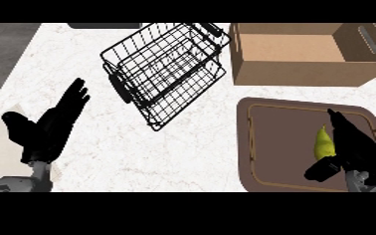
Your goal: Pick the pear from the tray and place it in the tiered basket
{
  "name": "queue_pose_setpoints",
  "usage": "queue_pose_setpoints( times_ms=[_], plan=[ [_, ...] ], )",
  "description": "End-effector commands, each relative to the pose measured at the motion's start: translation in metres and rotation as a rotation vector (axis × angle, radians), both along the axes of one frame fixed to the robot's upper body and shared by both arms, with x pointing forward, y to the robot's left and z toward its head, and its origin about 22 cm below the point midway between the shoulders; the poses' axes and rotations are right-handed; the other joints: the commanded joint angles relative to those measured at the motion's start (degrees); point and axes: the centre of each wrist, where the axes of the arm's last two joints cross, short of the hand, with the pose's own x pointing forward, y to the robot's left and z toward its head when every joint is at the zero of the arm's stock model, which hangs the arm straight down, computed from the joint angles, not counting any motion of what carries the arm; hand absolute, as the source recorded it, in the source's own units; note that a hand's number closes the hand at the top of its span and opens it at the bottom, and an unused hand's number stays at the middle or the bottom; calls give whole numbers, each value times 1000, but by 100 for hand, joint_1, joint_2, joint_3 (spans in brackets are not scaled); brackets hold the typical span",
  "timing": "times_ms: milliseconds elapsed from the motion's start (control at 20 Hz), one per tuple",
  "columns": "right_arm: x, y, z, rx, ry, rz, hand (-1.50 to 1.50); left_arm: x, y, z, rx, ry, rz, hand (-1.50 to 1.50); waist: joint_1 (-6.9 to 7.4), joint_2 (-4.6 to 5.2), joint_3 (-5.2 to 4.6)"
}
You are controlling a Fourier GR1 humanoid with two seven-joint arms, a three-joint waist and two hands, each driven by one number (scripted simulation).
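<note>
In the head view, the pear (322, 143) is seen lying on the tray (246, 144) at lower right, flanked by the right hand (351, 144), held unclenched beside it, apparently for a grasp, while the left hand (51, 124) is rested, fingers relaxed, at lower left, leaving the tiered basket (165, 69) at upper centre unobstructed.
</note>
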Motion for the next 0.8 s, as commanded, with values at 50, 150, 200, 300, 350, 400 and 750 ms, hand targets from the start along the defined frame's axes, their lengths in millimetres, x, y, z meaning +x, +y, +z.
queue_pose_setpoints(
  times_ms=[50, 150, 200, 300, 350, 400, 750],
  plan=[
    [-2, 8, -13, -47, -33, -16, -150, -6, -2, -2, 22, -7, 10, 0, 0, -2, -1],
    [3, 11, -17, -66, -36, -25, -150, -4, -12, -2, 15, -8, -4, 0, 0, -1, -1],
    [1, -1, -18, -43, -32, -1, -150, 16, 2, -9, -5, -3, 16, 0, -19, 3, -2],
    [-2, -7, -3, -36, 16, -27, -150, -1, 8, -1, 4, 6, -3, 0, -6, -2, -2],
    [2, -15, -13, -34, 61, -17, -150, 18, -21, 17, -10, -4, 6, 0, -13, 2, 0],
    [10, -19, -24, -1, 132, -8, 150, -1, -10, 10, 21, -9, -5, 0, 37, 4, 1],
    [-12, -22, -44, -36, 188, 103, 150, -16, -4, 10, -7, -7, -4, 0, 31, -6, 1]
  ],
)
